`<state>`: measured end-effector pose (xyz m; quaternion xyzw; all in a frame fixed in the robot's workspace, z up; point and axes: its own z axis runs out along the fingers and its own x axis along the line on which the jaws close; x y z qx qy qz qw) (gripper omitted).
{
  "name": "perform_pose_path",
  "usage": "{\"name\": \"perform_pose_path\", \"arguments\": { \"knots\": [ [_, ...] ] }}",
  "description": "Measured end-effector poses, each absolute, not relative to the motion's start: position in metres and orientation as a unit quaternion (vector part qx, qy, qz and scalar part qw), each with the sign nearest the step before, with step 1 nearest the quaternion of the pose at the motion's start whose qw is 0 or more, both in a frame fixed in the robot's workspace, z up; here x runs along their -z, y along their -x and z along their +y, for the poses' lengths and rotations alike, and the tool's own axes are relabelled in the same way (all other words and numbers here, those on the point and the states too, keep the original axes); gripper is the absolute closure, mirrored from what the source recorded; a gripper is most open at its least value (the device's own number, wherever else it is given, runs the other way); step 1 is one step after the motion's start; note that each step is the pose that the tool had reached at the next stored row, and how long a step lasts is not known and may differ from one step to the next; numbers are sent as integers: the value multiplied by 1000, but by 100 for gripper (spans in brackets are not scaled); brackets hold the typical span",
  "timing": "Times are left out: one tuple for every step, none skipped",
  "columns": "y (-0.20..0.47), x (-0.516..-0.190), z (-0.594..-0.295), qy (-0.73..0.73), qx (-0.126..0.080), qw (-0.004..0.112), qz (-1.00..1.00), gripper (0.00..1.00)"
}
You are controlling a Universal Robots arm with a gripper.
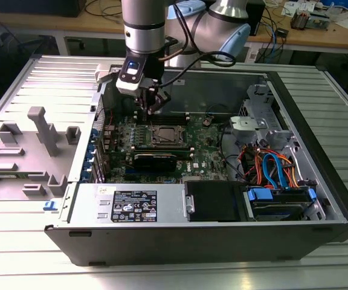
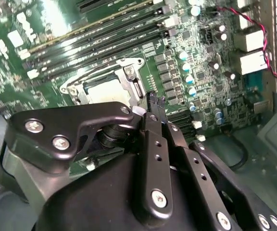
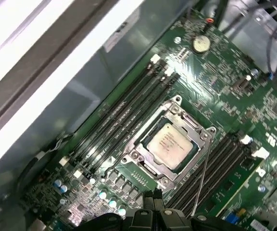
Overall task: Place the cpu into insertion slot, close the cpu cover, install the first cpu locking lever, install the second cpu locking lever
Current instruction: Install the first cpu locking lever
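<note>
- Evidently the levers are the step in hand: the cpu (image 3: 171, 144) already lies in the insertion slot (image 3: 147, 166), and the cpu cover (image 3: 191, 122) looks folded flat around it, its cut-out framing the silver top.
- One thin wire locking lever (image 3: 203, 166) seems to slant free beside the socket, not hooked down; I cannot tell how the other one stands.
- The gripper (image 3: 151, 196) hangs above the motherboard (image 1: 204, 142), near the socket but apart from it, fingertips drawn close together with nothing between them.
- By my reckoning, seating a lever calls for those narrow tips to bear on the wire near its free end, then push it down and sideways under its catch without scraping the memory slots (image 3: 119, 127) alongside.
- The open computer case (image 1: 162, 232) holds the board, a power supply (image 1: 101, 202) along its near wall, and a drive bay with orange and blue cables (image 1: 273, 172) on the exterior view's right.
</note>
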<state>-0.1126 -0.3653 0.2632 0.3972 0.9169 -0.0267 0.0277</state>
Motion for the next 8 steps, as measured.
{"name": "perform_pose_path", "arguments": {
  "knots": [
    [113,-263,-365,-389,26,28,921,89],
    [113,-263,-365,-378,26,28,925,89],
    [113,-263,-365,-369,26,28,929,89],
    [113,-263,-365,-356,25,29,934,89],
    [113,-263,-365,-350,25,29,936,89],
    [113,-263,-365,-347,25,29,937,89],
    [113,-263,-365,-347,25,29,937,89],
    [113,-263,-365,-347,25,29,937,89]
  ]
}}
